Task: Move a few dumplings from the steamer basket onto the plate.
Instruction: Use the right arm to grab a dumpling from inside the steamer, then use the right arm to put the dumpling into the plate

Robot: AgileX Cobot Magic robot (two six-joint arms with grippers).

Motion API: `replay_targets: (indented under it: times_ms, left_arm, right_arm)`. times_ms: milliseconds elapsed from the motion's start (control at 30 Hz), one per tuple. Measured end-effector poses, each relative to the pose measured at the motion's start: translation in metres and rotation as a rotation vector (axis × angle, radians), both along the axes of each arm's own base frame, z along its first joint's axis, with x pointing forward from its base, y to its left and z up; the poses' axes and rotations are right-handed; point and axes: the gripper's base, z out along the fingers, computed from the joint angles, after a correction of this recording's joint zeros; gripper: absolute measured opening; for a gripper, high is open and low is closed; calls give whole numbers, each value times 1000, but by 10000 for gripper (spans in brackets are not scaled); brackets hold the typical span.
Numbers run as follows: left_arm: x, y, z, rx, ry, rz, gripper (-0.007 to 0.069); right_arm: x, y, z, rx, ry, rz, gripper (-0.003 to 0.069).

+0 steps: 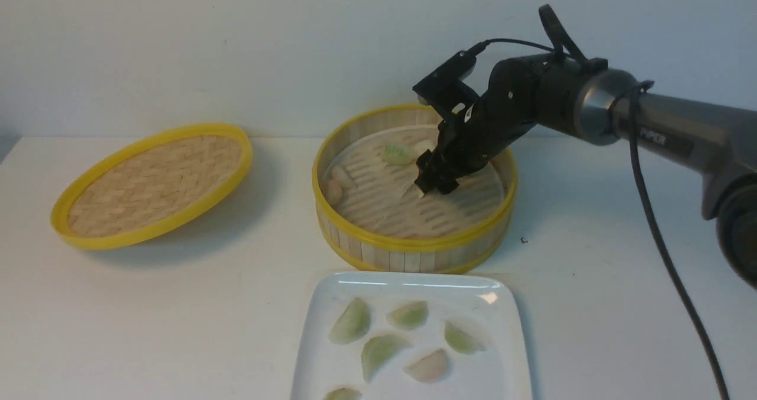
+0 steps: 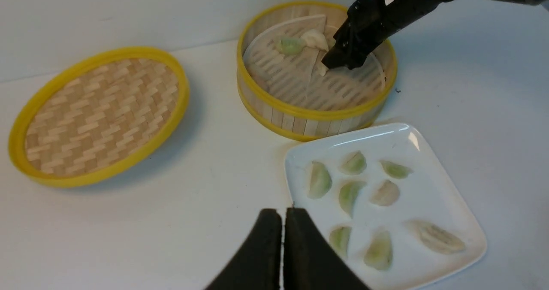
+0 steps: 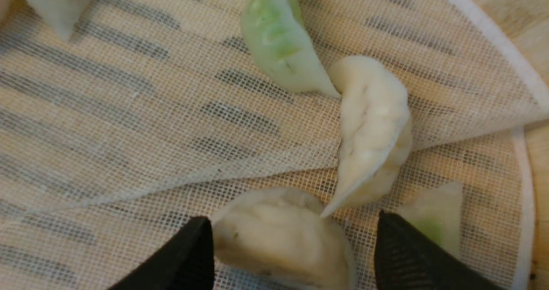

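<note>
Right tool (image 1: 427, 188), jaws apart, straddles a whitish dumpling (image 3: 274, 234) on the mesh liner (image 3: 128, 131) inside the basket (image 1: 414, 247). Its long axis appears to run jaw to jaw. Left tool (image 2: 282, 221), jaws together, hovers beside the plate (image 1: 502, 358), which holds several dumplings (image 1: 352, 320).

There is one steamer basket (image 1: 414, 258), one lid (image 1: 154, 181) and one plate (image 2: 429, 182). Eight dumplings (image 2: 319, 179) lie on the plate. In the basket six dumplings show plainly: one between the right gripper's (image 3: 294, 219) fingers, one just beside a finger, four out past the fingertips. With the left gripper (image 2: 282, 215) that makes two grippers, each with two fingers.
</note>
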Motion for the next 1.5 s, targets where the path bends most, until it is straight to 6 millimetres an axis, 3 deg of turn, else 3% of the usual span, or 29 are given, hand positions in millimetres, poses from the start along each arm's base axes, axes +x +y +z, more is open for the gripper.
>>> replay_targets:
  times_ms: [233, 500, 633, 733, 900, 933, 1067, 1200, 1333, 1400, 1500]
  left_arm:
    - [0, 0, 0, -2, 1, 1, -6]
    - [0, 1, 0, 2, -1, 7, -6]
    - [1, 2, 0, 11, -8, 18, -6]
    - [2, 3, 0, 21, -15, 28, -6]
    - [2, 5, 1, 34, -24, 42, -6]
    - [3, 6, 1, 41, -29, 50, -6]
    - [4, 7, 1, 54, -38, 64, -6]
    - [4, 8, 1, 57, -40, 67, -6]
    - [4, 8, 1, 64, -44, 66, -6]
    - [4, 8, 1, 69, -46, 69, -6]
    - [5, 9, 1, 75, -51, 74, -6]
  right_arm:
    - [3, 2, -13, 3, 6, -3, 458]
    - [1, 2, -7, -4, 51, 4, 419]
    - [-6, 0, 13, -29, 139, 11, 419]
    - [-17, -3, 51, -21, 187, -12, 419]
    - [-35, -10, 90, -14, 229, -20, 419]
    - [-42, -12, 106, 9, 221, -30, 419]
    - [-64, -18, 134, 69, 217, -56, 419]
    - [-100, -28, 144, 104, 275, -57, 419]
    - [-149, -34, 130, 67, 377, -33, 419]
    - [-177, -33, 112, 30, 433, -5, 419]
    - [-198, -29, 91, 2, 468, 17, 419]
